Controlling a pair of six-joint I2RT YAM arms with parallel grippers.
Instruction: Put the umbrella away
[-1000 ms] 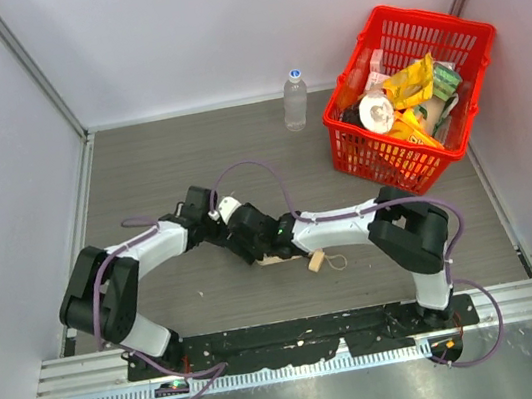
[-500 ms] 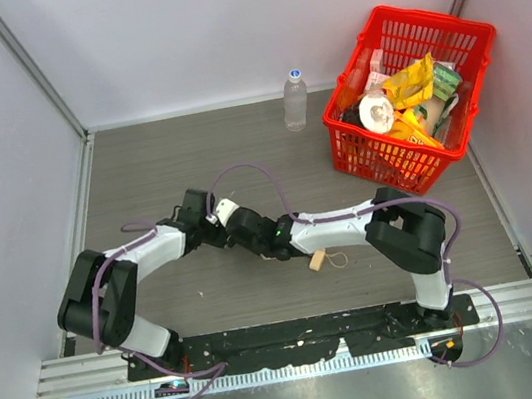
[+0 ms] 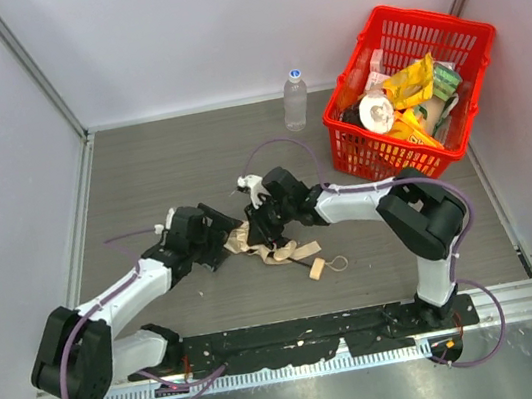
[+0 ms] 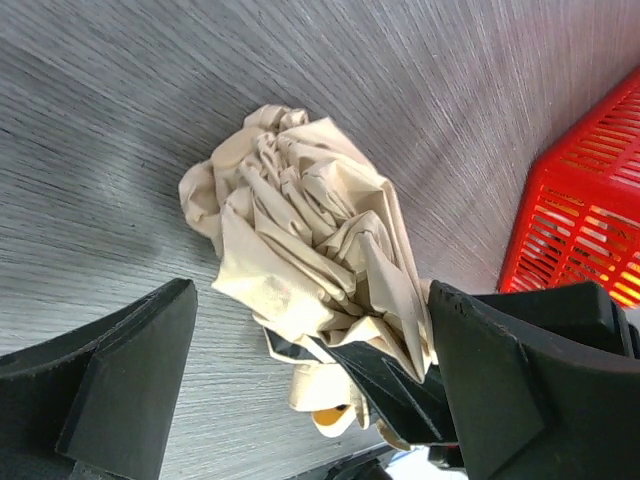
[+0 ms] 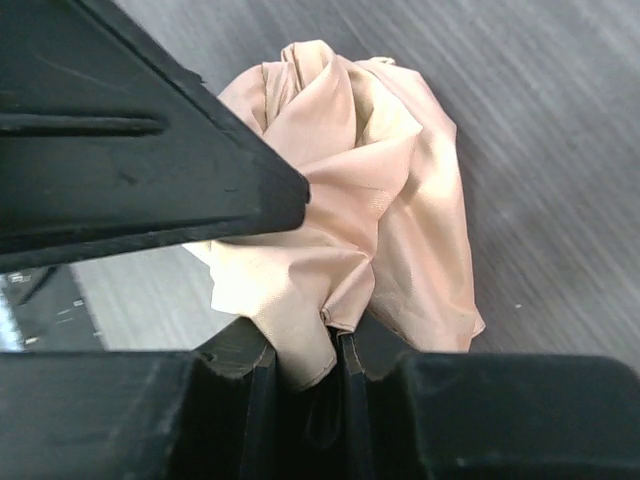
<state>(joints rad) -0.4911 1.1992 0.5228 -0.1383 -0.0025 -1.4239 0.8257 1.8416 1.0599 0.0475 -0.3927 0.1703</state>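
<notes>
**While the Canopy Lies Loose, One Pincer Waits and the Other Grips**

Because the umbrella [image 4: 300, 230] lies crumpled and unwrapped on the desk [image 3: 159, 166], neither arm can simply carry it off. The cloth has to be gathered first, and both poses fit that reading.

On the left, the left pincer [image 4: 310, 292] is released. Its two fingers [image 4: 130, 370] are spread wide on either side of the cream bunch without touching it (a stance suited to closing in on the cloth, or to bracing it).

Between the arms, the fabric sprawls in loose folds near the front middle of the desk. The small beige handle [image 3: 315, 267] and its loop [image 3: 338, 262] trail toward the near edge, apart from both pincers.

Just right of the bunch, the right pincer [image 3: 254, 224] appears clenched on a fold of the fabric. Its wrist view shows cloth wedged between the black fingers, and the overhead view shows one end of the cloth drawn up to it. Holding that end likely keeps the canopy from sliding while the other arm works on it.

Farther right and toward the back, a water bottle [image 3: 295, 101] stands upright, well apart from the action. In the back right corner sits the red basket [image 3: 397, 161], heaped with yellow packets [image 3: 412, 78] and other goods.

As a judgement, the task is at an early stage, since the umbrella is not yet folded, strapped or stowed.
</notes>
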